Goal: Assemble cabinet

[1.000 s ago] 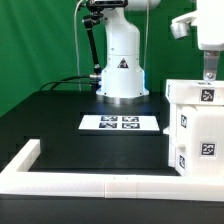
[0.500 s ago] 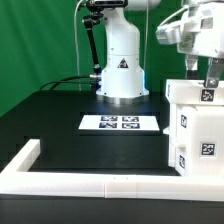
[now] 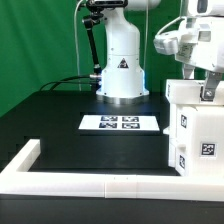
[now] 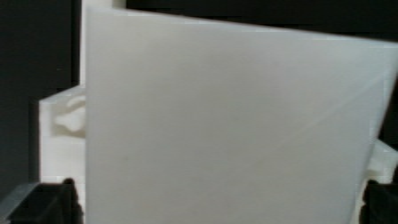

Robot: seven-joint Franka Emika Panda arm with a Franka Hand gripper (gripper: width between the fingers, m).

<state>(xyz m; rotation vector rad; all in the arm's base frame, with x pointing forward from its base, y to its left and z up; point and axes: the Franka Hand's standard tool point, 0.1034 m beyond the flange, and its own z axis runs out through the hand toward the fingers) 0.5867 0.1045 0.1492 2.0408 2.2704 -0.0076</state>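
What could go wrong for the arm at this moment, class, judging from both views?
1. The gripper sits right at the cabinet top; a slight misalignment could knock or shift the stacked white parts.
2. The wrist view is filled by a white panel, so what lies behind it cannot be checked.

Exterior view: fixed off the arm, slightly raised, facing across the black table (image 3: 50, 120) toward the arm's base (image 3: 122, 65), at middling range. Wrist view: looks along the fingers (image 4: 50, 203), very close, filled by a white cabinet (image 4: 231, 130) face. Shared: the cabinet (image 3: 195, 130) at the exterior view's right.
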